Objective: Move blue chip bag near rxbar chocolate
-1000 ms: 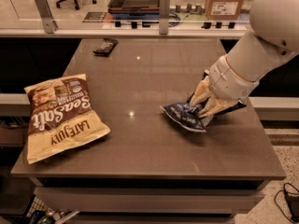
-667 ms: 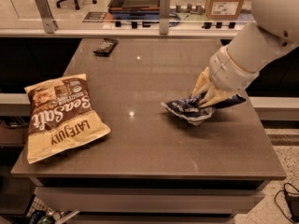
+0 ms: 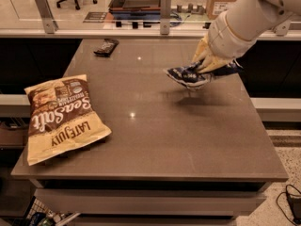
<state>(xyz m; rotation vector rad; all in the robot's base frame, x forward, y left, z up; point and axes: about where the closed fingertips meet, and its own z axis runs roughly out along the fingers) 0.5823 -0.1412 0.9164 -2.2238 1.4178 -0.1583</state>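
Three snack packages and one robot arm over a brown table (image 3: 155,140). The table fills most of the view, with a glass-fronted counter behind it. The white arm (image 3: 244,18) enters from the upper right and slants down toward the table's right half. A tan-and-brown chip bag (image 3: 61,117) (printed "Sea Salt" and "Late July") lies flat near the front-left corner. The blue chip bag (image 3: 186,75), crumpled, hangs just above the surface in the right rear part of the table, with its shadow on the tabletop beneath it. The gripper (image 3: 204,62), in yellowish covering, sits over the bag's middle with its fingers pinched on the bag. The rxbar chocolate (image 3: 106,46), a small dark wrapper, lies flat near the rear-left edge, well apart from the blue chip bag and from the tan bag.
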